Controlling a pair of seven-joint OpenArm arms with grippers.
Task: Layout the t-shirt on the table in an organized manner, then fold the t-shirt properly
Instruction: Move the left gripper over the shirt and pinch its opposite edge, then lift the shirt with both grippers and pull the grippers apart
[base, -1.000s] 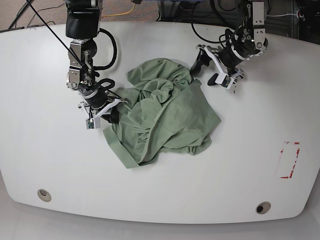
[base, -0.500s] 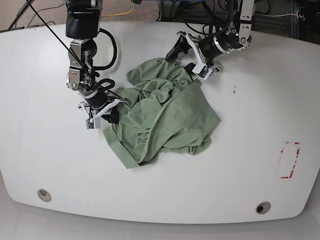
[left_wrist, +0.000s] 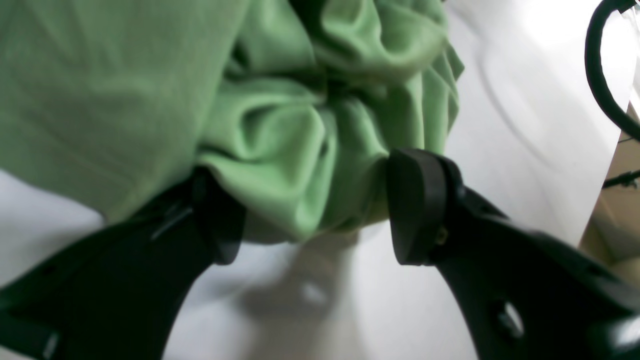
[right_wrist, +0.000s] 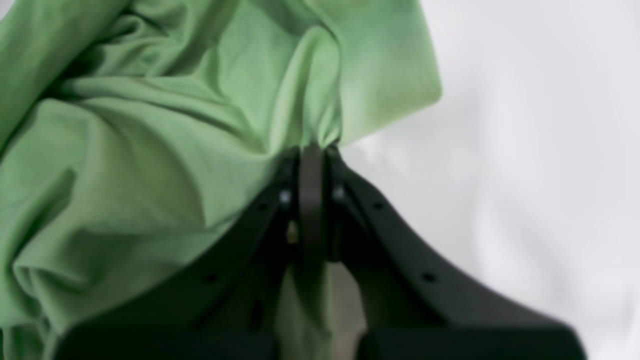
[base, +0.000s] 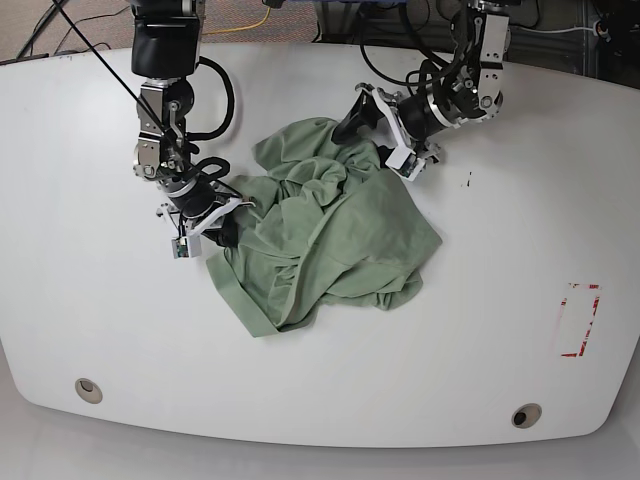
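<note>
The pale green t-shirt (base: 325, 235) lies crumpled in a heap on the white table (base: 480, 330). My left gripper (base: 368, 138) is open at the heap's top right edge; in the left wrist view its black fingers (left_wrist: 417, 205) straddle a bunched fold of the t-shirt (left_wrist: 280, 150). My right gripper (base: 228, 212) is at the heap's left edge, shut on a pinch of the t-shirt (right_wrist: 150, 130), with its jaws (right_wrist: 311, 175) pressed together and cloth gathered at their tips.
A red tape rectangle (base: 579, 320) marks the table at the right. Two round grommet holes (base: 88, 389) (base: 525, 415) sit near the front edge. Cables and floor lie beyond the table's far edge.
My left arm swung from the right of the heap to its top right edge and came down around a fold of cloth. The right arm held still.
</note>
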